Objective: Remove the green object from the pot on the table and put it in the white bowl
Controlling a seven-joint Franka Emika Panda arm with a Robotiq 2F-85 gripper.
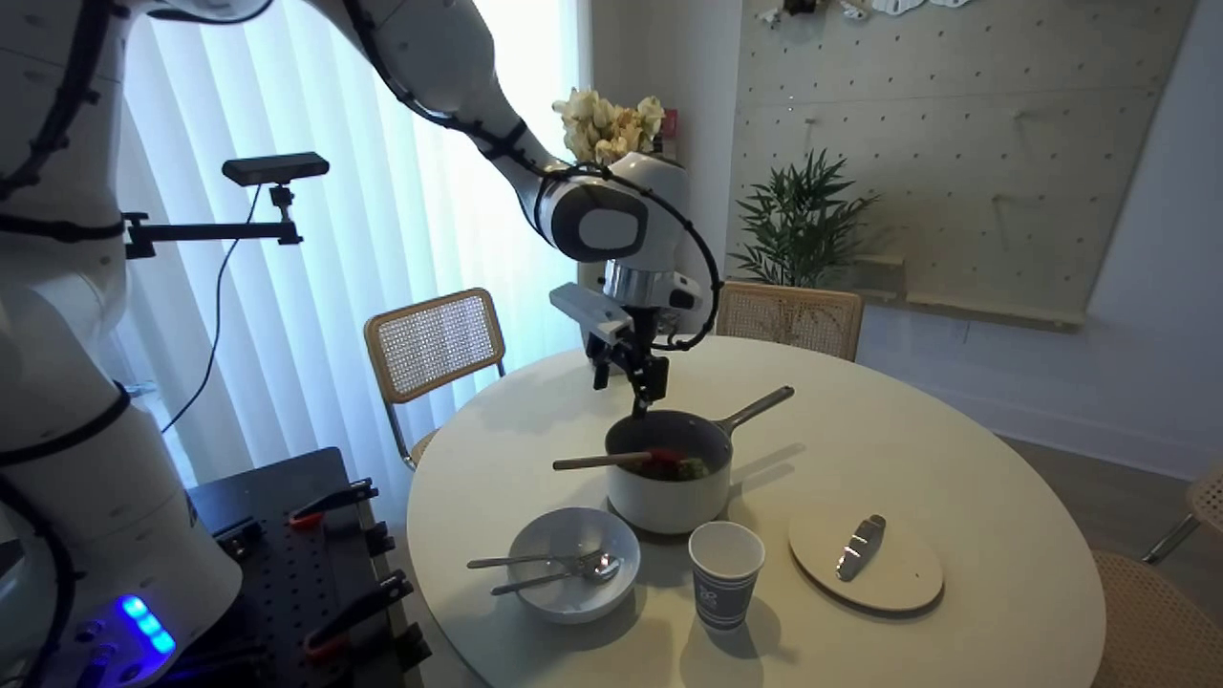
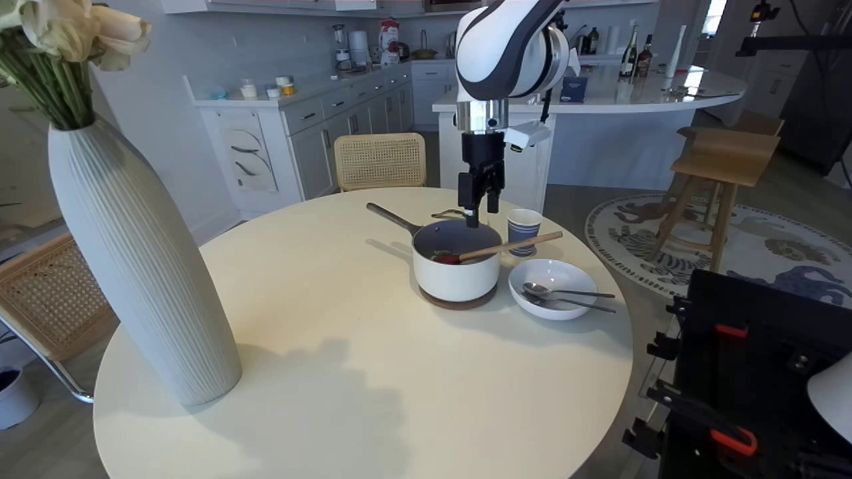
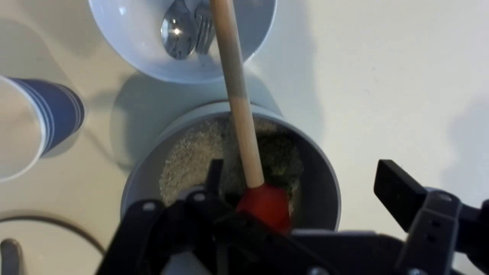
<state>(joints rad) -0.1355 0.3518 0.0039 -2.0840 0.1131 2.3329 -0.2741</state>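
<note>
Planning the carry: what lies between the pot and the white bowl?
The wrist view shows a shaded strip of table, with a wooden handle crossing above.

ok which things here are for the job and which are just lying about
For the job:
round white pot with dark handle
small dark-green lump inside it
shallow round white bowl

Lying about:
wooden-handled red spatula
silver metal spoon
silver metal fork
blue-and-white paper cup
tall white ribbed vase
flat round cream plate
</note>
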